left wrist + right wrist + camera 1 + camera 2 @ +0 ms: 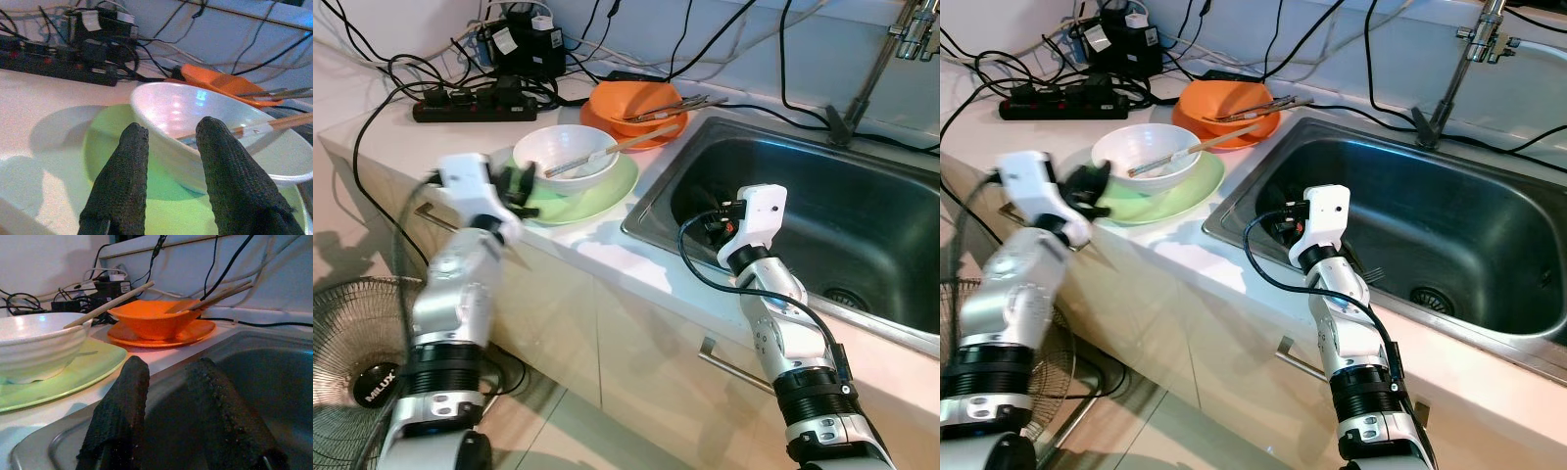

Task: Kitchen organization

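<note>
Left gripper point(168, 161) fingers spread, poised just beside the white bowl point(566, 157). Right gripper point(168, 401) fingers spread, above the steel sink point(862, 215). One glossy white bowl, holding one chopstick point(597, 155), sits on one pale green plate point(607, 196). Beyond: one orange bowl point(154, 318) with utensils, on one orange plate point(195, 333). Farthest, one power strip point(475, 106).

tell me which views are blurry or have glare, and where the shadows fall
Left eye view: left tool and forearm are motion-blurred, the rest is sharp. Left wrist view: soft focus, glare patches on the white bowl, whose shadow falls across the green plate. Right wrist view: right tool dark and close, the sink shaded.
</note>
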{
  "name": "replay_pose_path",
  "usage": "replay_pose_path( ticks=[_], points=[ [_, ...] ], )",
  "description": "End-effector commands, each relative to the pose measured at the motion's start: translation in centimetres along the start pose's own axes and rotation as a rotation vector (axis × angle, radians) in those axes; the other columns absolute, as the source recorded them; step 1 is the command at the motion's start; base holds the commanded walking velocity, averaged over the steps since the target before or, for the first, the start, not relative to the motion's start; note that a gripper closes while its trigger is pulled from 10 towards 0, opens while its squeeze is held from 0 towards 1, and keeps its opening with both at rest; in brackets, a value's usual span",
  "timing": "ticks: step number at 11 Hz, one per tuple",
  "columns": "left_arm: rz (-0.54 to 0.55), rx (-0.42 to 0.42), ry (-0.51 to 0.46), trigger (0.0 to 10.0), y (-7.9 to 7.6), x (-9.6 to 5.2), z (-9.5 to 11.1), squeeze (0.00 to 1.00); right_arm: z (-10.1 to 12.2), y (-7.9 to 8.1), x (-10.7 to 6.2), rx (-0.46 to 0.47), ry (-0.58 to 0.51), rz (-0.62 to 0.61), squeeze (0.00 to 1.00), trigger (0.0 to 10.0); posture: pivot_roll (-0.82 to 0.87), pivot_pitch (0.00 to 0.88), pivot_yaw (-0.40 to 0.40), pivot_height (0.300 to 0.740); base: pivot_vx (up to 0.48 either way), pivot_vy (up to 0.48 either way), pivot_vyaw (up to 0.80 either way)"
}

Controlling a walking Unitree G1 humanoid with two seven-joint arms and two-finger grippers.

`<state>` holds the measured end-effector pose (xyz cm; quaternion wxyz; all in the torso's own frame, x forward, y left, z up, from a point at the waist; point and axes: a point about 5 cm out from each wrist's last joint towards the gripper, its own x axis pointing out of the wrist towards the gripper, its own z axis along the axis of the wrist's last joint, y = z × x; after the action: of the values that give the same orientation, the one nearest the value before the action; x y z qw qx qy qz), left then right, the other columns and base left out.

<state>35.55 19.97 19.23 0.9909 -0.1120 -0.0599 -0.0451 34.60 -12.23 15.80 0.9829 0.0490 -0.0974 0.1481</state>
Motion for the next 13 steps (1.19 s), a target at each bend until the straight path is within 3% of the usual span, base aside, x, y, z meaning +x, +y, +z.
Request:
replay_pose_path(
  ticks=[1, 4, 6, 9, 13],
  points=[
    [-0.038, 0.019, -0.048, 10.0, -0.9, 0.1, 1.2, 0.00, 0.2, -0.1, 0.1, 0.000, -0.002, -0.004, 0.00, 10.0, 0.17, 0.048, -0.008, 0.740, 0.000, 0.000, 0.00],
    [-0.251, 0.026, -0.048, 10.0, -5.6, 0.3, 0.8, 0.00, 0.1, 0.0, 0.2, 0.001, -0.001, -0.005, 0.00, 10.0, 0.17, 0.045, -0.006, 0.740, 0.000, 0.000, 0.00],
    [-0.277, -0.004, -0.018, 10.0, -6.6, 0.7, -0.1, 0.00, 0.1, 0.0, 0.2, 0.001, -0.003, -0.006, 0.00, 10.0, 0.16, 0.041, -0.001, 0.740, 0.000, 0.000, 0.00],
    [-0.275, -0.038, 0.010, 10.0, -6.6, 1.1, -0.9, 0.00, 0.2, -0.2, 0.2, -0.001, -0.006, -0.012, 0.00, 10.0, 0.16, 0.036, 0.003, 0.740, 0.000, 0.000, 0.00],
    [-0.206, -0.035, 0.000, 10.0, -4.7, 0.8, -0.5, 0.00, 0.2, -0.1, 0.3, 0.001, -0.008, -0.009, 0.00, 10.0, 0.17, 0.035, -0.002, 0.740, 0.000, 0.000, 0.00]
  ],
)
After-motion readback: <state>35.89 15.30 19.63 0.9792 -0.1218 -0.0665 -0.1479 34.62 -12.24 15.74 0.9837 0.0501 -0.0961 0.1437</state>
